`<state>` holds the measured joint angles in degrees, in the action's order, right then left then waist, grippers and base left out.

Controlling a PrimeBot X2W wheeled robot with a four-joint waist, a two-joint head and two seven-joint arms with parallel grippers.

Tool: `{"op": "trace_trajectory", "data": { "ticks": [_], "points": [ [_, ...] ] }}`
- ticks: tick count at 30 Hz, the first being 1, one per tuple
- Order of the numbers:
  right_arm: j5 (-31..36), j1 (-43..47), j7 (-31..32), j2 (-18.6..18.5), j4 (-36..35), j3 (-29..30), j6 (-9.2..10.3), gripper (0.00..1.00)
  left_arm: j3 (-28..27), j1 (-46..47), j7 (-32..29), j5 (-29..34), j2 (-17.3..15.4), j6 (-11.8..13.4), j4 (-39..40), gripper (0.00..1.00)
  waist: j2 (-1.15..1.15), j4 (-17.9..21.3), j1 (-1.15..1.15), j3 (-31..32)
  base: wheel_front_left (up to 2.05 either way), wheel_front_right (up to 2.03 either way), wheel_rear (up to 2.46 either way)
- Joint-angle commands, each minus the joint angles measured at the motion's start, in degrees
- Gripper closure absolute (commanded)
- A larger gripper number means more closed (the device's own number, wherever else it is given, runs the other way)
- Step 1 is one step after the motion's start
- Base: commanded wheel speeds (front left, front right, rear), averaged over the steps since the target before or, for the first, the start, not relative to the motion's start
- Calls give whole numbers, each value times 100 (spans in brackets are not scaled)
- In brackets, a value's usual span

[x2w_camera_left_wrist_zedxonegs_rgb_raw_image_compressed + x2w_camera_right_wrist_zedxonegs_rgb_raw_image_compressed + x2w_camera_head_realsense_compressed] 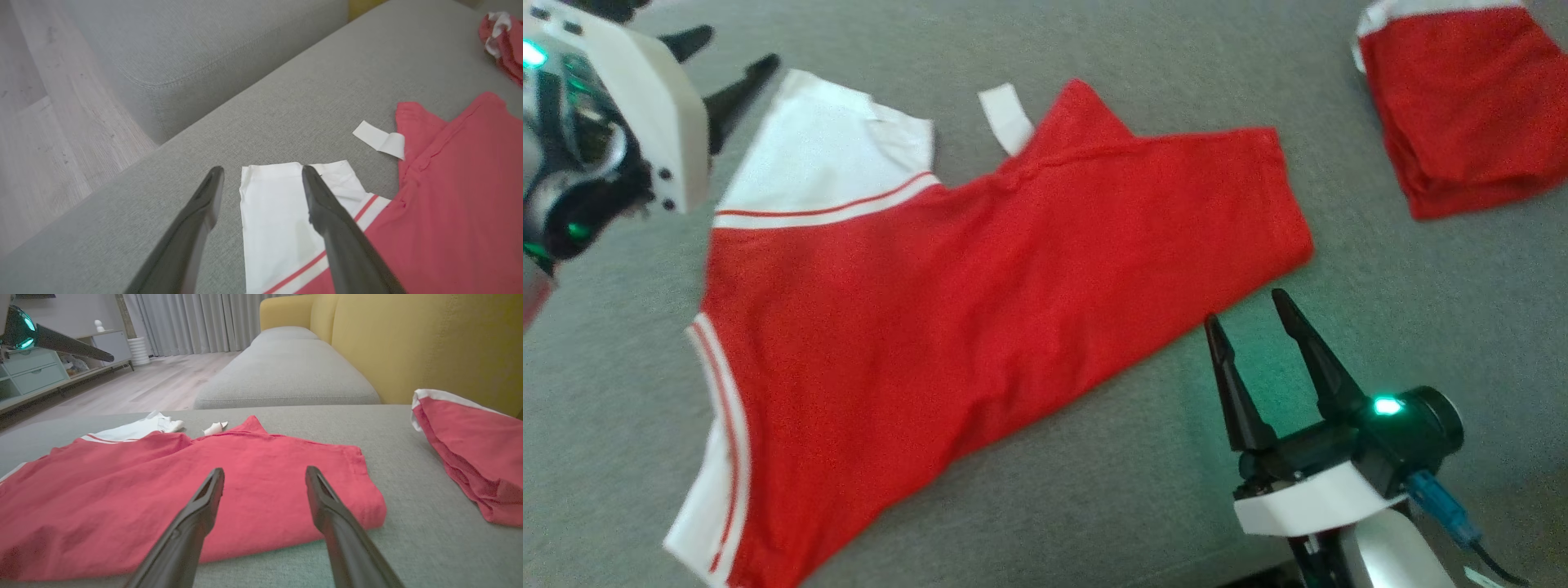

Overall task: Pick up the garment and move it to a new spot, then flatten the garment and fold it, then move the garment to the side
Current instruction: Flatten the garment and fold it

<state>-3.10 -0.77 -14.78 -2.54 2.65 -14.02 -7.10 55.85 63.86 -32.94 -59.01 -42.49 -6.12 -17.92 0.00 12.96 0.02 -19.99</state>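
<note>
Red-and-white garment (980,302) spread mid-frame on grey sofa cushion (1094,490). Left claw (740,45) upper left, wide, empty, by the white sleeve. Right claw (1245,309) lower right, wide, empty.

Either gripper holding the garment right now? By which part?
Nothing held. Both open: left gripper at the white sleeve of the garment, right gripper beside its red edge.
</note>
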Motion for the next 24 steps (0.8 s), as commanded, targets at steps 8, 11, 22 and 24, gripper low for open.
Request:
{"op": "trace_trajectory", "data": {
  "ticks": [8, 11, 22, 24],
  "points": [
    [-174, -189, -22, -33, -240, -233, -39, 0, 152, 750, -124, 398, -276, -126, -668, 0, 0, 706, -2, -703, 0, 0, 0],
    [-220, -213, -22, -33, -270, -252, -39, 0, 349, 901, -188, 537, -399, -132, -763, 0, 0, 773, -2, -830, 0, 0, 0],
    [-327, -344, -22, -33, -290, -316, -39, 0, 874, 1183, -308, 494, -667, -135, -839, 0, 0, 822, -2, -1078, 0, 0, 0],
    [-329, -366, -22, -33, -284, -316, -39, 0, 948, 1195, -334, 398, -686, -135, -833, 24, 0, 819, -2, -1097, 0, 0, 0]
  ]
}}
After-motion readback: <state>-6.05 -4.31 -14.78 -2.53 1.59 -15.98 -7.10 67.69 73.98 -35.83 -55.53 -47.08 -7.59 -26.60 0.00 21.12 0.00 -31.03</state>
